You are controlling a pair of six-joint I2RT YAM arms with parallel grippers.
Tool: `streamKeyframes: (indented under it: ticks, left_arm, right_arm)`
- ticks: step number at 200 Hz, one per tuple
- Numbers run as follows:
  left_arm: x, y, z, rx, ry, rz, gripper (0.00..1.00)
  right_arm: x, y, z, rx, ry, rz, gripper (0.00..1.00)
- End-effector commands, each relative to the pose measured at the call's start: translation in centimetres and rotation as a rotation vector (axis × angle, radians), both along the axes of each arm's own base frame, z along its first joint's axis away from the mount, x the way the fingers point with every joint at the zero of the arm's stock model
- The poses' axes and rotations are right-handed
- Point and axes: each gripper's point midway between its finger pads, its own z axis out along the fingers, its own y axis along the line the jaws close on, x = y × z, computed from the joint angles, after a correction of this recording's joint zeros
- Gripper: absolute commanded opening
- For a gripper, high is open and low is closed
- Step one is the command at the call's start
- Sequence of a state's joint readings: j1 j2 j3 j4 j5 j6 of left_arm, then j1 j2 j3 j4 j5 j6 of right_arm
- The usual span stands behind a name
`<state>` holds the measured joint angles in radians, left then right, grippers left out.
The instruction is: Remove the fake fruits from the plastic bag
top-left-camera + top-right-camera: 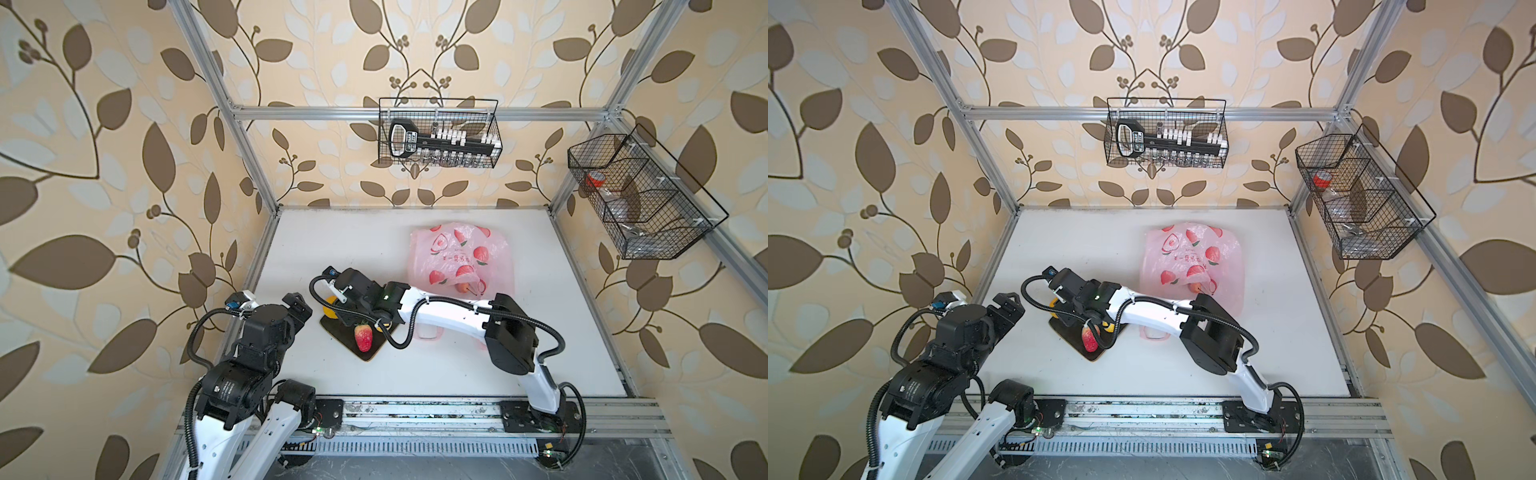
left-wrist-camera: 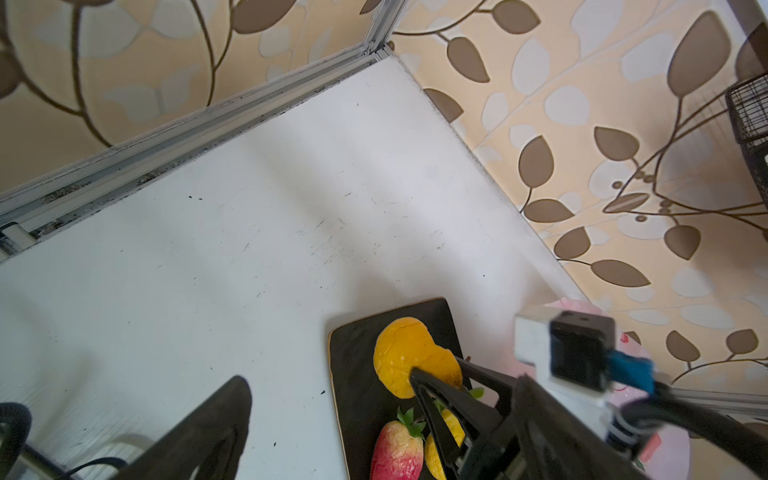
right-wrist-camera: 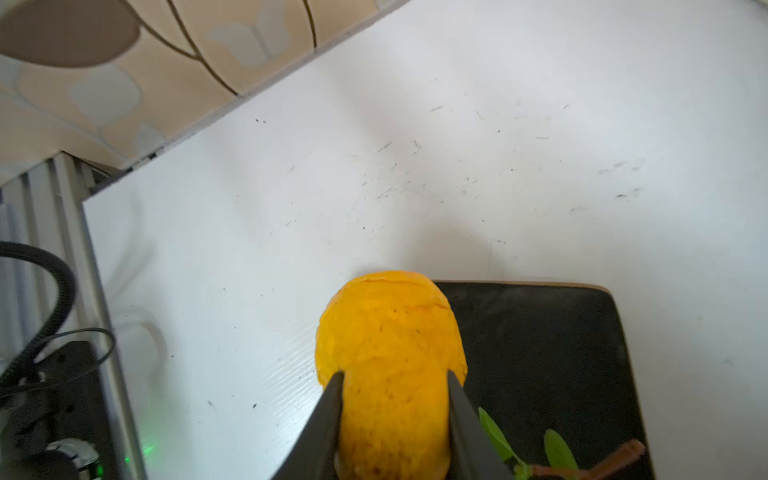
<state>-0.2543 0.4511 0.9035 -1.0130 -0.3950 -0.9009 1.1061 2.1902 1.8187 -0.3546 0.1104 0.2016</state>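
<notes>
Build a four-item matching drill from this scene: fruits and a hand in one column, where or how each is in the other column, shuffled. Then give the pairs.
1. yellow fruit
2. strawberry
3. small peach
4. left hand

A. inside the plastic bag
B. open, holding nothing
C. gripped by the right hand
D. lying on the dark mat

Pairs: 1-C, 2-D, 3-A, 4-B
</notes>
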Motion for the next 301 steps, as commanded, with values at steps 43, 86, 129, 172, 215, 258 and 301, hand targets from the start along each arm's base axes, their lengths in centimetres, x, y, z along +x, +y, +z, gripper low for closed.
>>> streamKeyframes:
  ticks: [43, 86, 129, 172, 215, 258, 301]
  left_arm:
    - [-0.7, 0.0, 1.3, 0.011, -0.006, -0.02, 0.97]
    - [-0.1, -0.6, 1.7, 0.037, -0.001, -0.07, 0.99]
    - [1.7, -2.1, 3.2, 0.073, -0.032, -0.178, 0.99]
    - [3.9, -3.6, 5.2, 0.158, -0.056, -0.293, 0.99]
    - [7.4, -8.3, 5.7, 0.114, -0.077, -0.522, 0.97]
    - [9.5, -16.3, 4.1, 0.113, -0.066, -0.775, 0.95]
    - [7.3, -27.1, -1.8, 0.345, 0.067, -1.03, 0.95]
  right_arm:
    - [0.9, 0.2, -3.9, -0.116, -0.025, 0.001, 0.33]
    - [0.7, 0.8, -2.6, -0.078, -0.018, 0.013, 0.61]
    - [-0.2, 0.8, 4.6, 0.071, -0.047, 0.038, 0.67]
    - [0.0, -5.9, 12.5, 0.217, -0.12, -0.075, 0.66]
    - [0.2, -18.3, 15.2, 0.33, -0.17, -0.318, 0.64]
    - [0.5, -31.5, 12.6, 0.352, -0.174, -0.636, 0.66]
    - [0.3, -42.3, 8.1, 0.39, -0.041, -0.954, 0.63]
